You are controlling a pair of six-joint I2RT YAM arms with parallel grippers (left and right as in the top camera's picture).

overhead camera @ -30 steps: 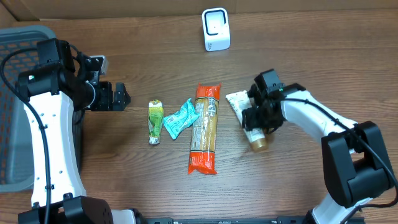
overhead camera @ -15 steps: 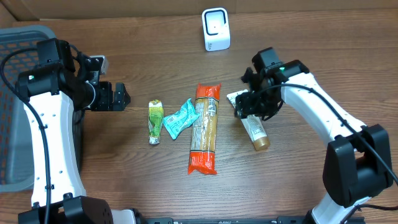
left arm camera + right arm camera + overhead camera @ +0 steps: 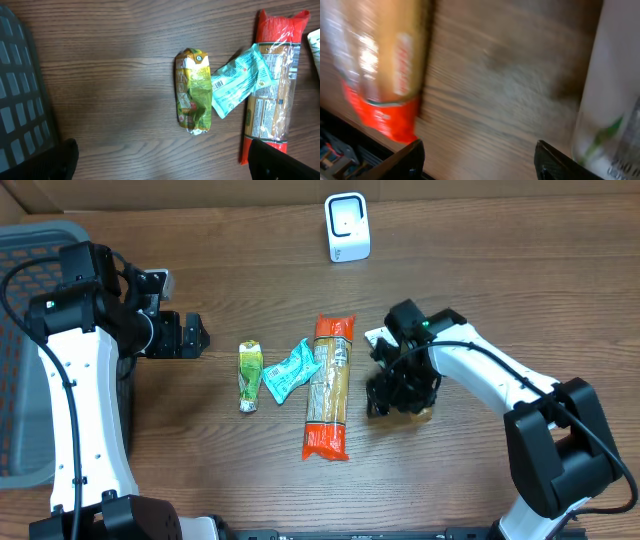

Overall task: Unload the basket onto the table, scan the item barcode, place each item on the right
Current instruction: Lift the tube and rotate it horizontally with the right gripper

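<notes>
A white barcode scanner [image 3: 347,227] stands at the back of the table. Several items lie in a row. They are a green-yellow packet [image 3: 249,375] [image 3: 195,92], a teal packet [image 3: 290,368] [image 3: 240,80], a long orange pasta pack [image 3: 330,385] [image 3: 380,65] and a white tube with a gold cap [image 3: 421,413] [image 3: 615,100]. My right gripper [image 3: 385,395] [image 3: 480,160] is open and low over bare wood between the pasta pack and the tube, partly covering the tube from above. My left gripper [image 3: 190,335] [image 3: 170,165] stands wide open left of the green-yellow packet, holding nothing.
A grey plastic basket [image 3: 20,380] [image 3: 20,90] stands at the table's left edge, beside my left arm. Bare wood lies between the row of items and the scanner.
My right gripper has swung from above the tube down and to the left, toward the pasta pack's side. The tube stays on the table. The left arm has not moved.
</notes>
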